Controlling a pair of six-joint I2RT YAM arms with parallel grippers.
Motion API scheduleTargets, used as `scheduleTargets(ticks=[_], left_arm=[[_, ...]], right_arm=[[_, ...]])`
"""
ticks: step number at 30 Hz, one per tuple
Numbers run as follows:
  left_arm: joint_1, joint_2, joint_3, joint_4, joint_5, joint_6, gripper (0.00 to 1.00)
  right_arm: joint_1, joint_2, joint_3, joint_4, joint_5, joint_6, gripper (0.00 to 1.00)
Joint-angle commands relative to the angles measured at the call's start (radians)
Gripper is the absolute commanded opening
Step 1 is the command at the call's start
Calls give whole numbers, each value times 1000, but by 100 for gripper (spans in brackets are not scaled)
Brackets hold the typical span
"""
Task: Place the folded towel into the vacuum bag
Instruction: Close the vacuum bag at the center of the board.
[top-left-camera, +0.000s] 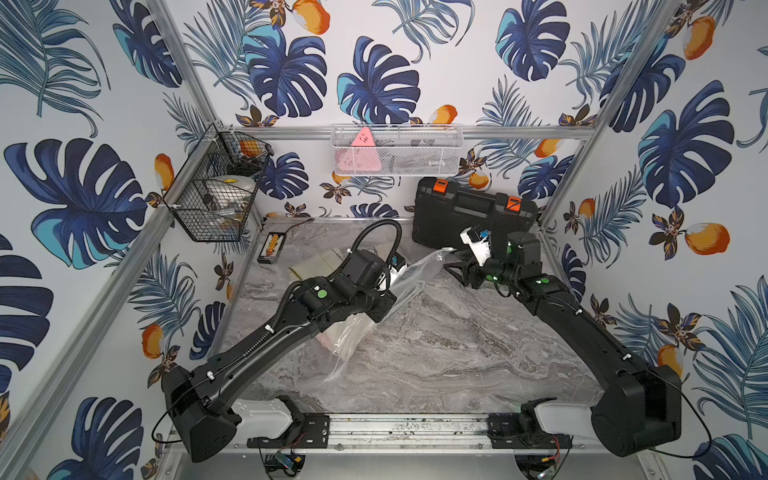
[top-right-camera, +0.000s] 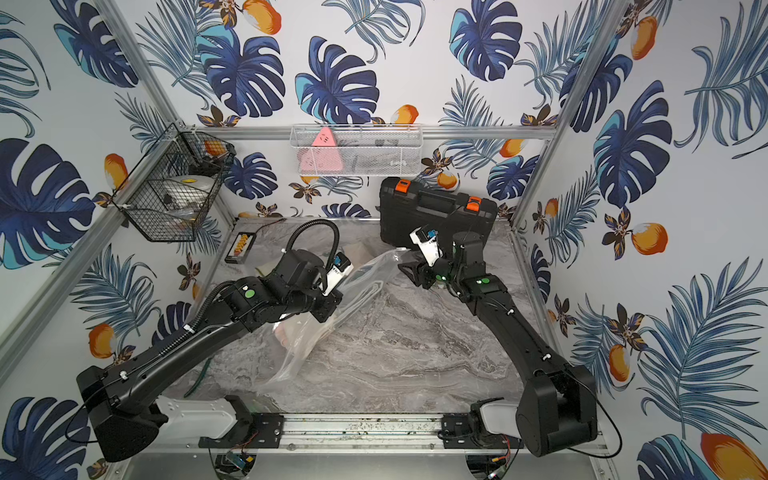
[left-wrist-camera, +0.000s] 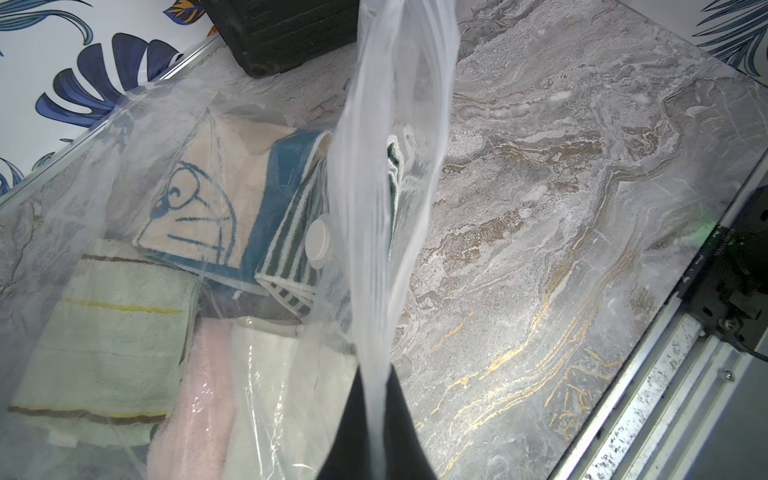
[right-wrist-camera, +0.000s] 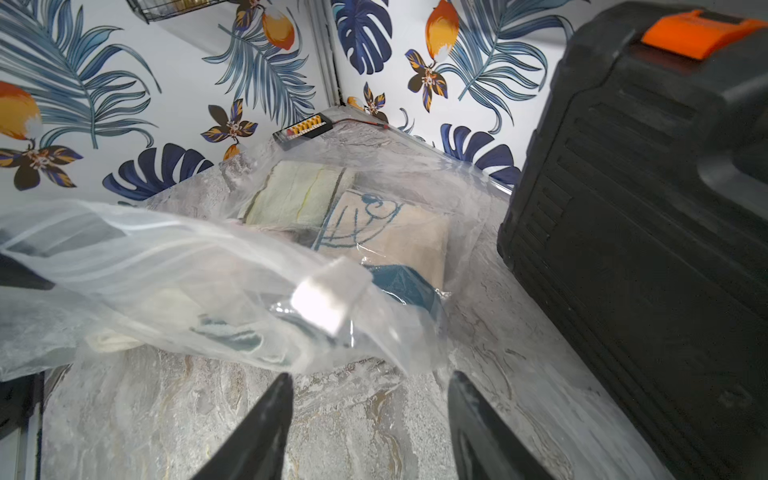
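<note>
Mid-table, the left gripper (left-wrist-camera: 375, 399) pinches a raised fold of the clear bag (top-left-camera: 409, 276). Its jaws are closed on the plastic, which runs up and away from the fingers in the left wrist view. Folded towels (left-wrist-camera: 124, 332) lie overlapping at the left behind the plastic: green with stripes, a beige-and-blue cartoon face, green-and-white stripes, pink and white. The round white valve cap (left-wrist-camera: 318, 243) sits beside them. They are inside the bag. The right gripper (right-wrist-camera: 370, 376), far right and in front of the black case (top-left-camera: 469, 216), has its jaws apart and empty, just short of the bag's lifted corner with its white slider (right-wrist-camera: 328, 299). The rest of the bag lies crumpled on the marble table (top-left-camera: 478, 353)
</note>
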Motion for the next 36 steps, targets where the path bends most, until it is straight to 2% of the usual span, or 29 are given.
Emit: scheduleTargets(ticks=[1, 6, 11, 16, 22, 25, 29, 33, 36], left_arm=[[6, 5, 7, 2, 4, 24, 0], [10, 18, 17, -5, 6, 26, 0], [17, 7, 12, -14, -4, 31, 0], [45, 6, 13, -18, 1, 38, 0], [51, 8, 19, -23, 9, 38, 0], [50, 9, 16, -24, 10, 35, 0], [51, 11, 20, -26, 5, 34, 0], [57, 12, 40, -34, -24, 13, 0], [67, -5, 55, -43, -71, 7, 0]], right_arm=[[1, 32, 50, -14, -87, -137, 60], [-7, 117, 179, -116, -119, -238, 56], [-16, 130, 191, -184, -155, -308, 38], [-19, 104, 154, -165, -175, -306, 42], [-18, 133, 199, -165, -182, -300, 38], [-18, 143, 205, -168, -185, -303, 29], [-18, 136, 213, -196, -169, -323, 2], [-18, 55, 217, -203, -187, -290, 0], [-18, -35, 231, -260, -151, -272, 0]])
